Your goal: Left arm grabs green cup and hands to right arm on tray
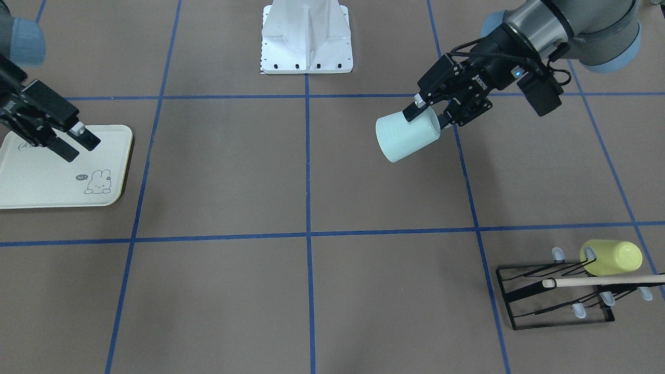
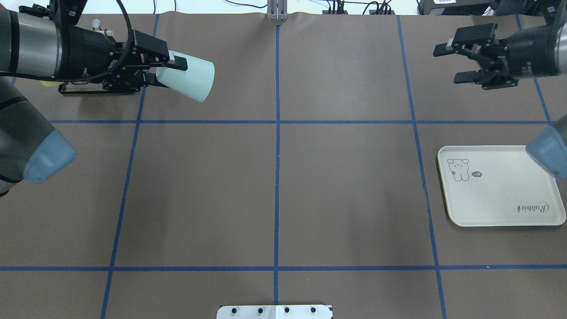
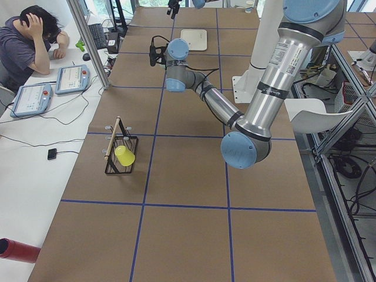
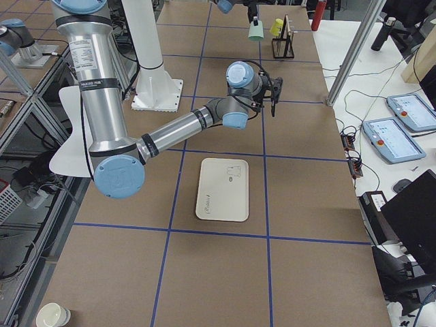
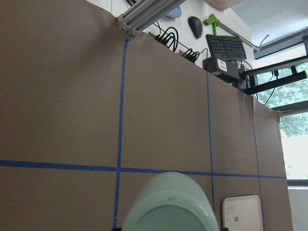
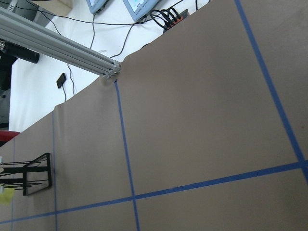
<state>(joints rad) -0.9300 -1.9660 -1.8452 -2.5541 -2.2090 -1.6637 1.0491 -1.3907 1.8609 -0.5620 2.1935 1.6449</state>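
Green cup (image 2: 190,79) is off the counter (image 2: 274,190), held sideways in the air, well apart from the tray (image 2: 500,208) at the counter's opposite end. Left claw (image 2: 166,71) is clamped on the cup end nearest its wrist. The free end, which looks like the wider, open mouth, points toward the tray's side. Right claw (image 2: 448,64) is spread wide, empty, up in the air near the tray, on its side away from the robot. Judgement: small plastic tumbler, so light and stiff but thin-walled, and smooth and tapered, likely to slip in a weak pinch. Best hold for the right claw: across the free half of the body, clear of the left fingers, moderate squeeze.
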